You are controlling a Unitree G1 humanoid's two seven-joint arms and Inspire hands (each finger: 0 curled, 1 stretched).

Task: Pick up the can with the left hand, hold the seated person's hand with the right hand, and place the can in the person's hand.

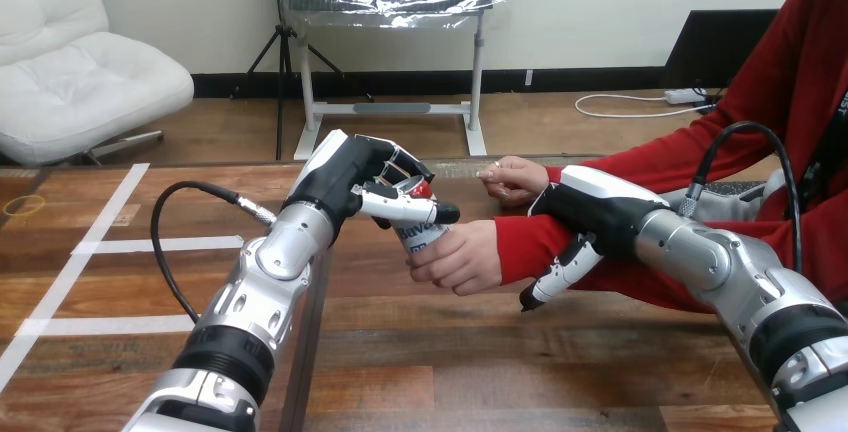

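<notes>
Can (421, 231) held, left hand (350, 178) curled

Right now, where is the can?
Head view, centre, above the table: the can is gripped in the left hand, its lower part touching the person's nearer hand.

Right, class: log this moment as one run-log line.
left hand: shut on can | can: person's nearer hand also on it | right hand: over person's sleeved wrist, grip unclear | phase: handover
</notes>
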